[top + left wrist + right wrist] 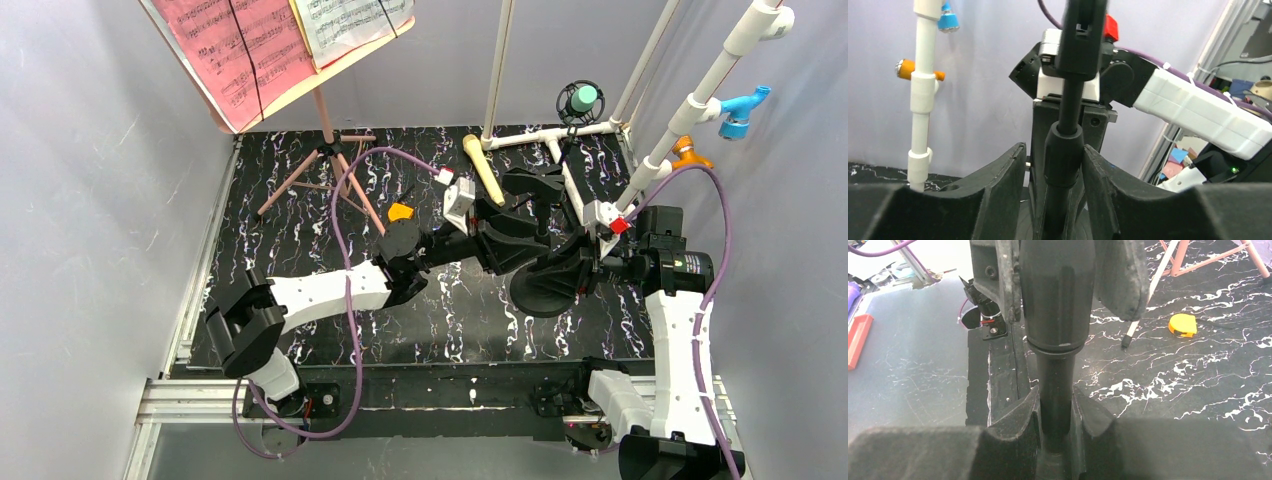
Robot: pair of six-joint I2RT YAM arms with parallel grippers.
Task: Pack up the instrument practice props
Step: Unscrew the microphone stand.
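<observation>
A black microphone stand with a round base (545, 288) stands mid-mat, and the teal microphone (582, 98) sits in its top mount. My left gripper (515, 235) (1053, 147) is open around the stand's thick collar (1064, 155); one finger touches it and a gap shows on the other side. My right gripper (570, 262) (1055, 395) is shut on the thin pole (1055, 385) just below. The beige microphone (483, 168) lies on the mat behind. The pink music board (230, 110) with pink (235, 45) and white (345, 20) sheets stands on pink tripod legs (325, 165) at the back left.
A white pipe frame (560, 135) (923, 100) with blue (742, 108) and orange (690, 152) fittings stands at the back right. A yellow tape measure (400, 212) (1183, 325) lies near the tripod. Grey walls close in both sides.
</observation>
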